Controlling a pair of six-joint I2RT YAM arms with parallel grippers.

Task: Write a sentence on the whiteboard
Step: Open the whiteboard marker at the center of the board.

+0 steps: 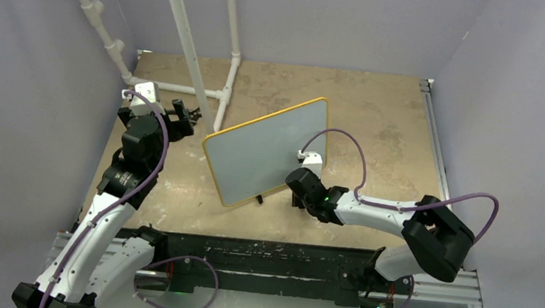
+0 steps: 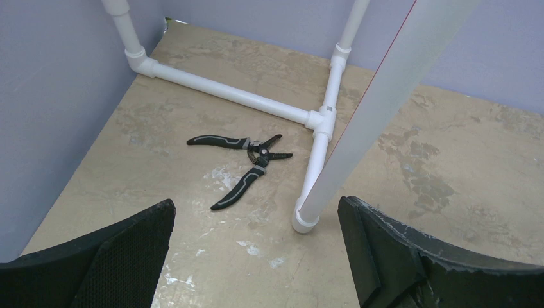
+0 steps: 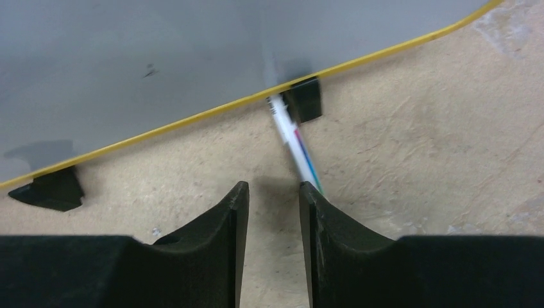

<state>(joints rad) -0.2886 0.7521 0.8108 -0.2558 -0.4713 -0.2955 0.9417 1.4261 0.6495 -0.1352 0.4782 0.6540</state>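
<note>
Lilac-grey walls are enclosing a tan, scuffed worktop (image 1: pixel 379 111).

- Whiteboard (image 1: pixel 270 150): sitting propped at a tilt around the middle of the worktop, with a yellow rim and black feet. No sentence is showing on it that I can make out, only a small dark fleck.
- Marker (image 3: pixel 292 138): lying flat on the worktop at the board's near edge. Its far end is tucking in at the rim beside a black foot (image 3: pixel 305 99). Its near end is touching, or sitting just beside, the tip of one of my right fingers (image 3: pixel 238 200). Its long axis is running away from me toward the board, leaning left.
- Right fingers: standing part-way apart and gripping nothing. In my wrist view the marker is lying just right of the gap, not inside it.
- Left fingers (image 1: pixel 185 113): spreading wide and empty near the worktop's far-left corner, above pliers (image 2: pixel 247 160) and beside the white pipe frame (image 2: pixel 224 90), well apart from the board.
- Judgement: my right arm is by far the nearer. I am expecting to need a small sideways shift so the gap straddles the barrel across its length.
</note>
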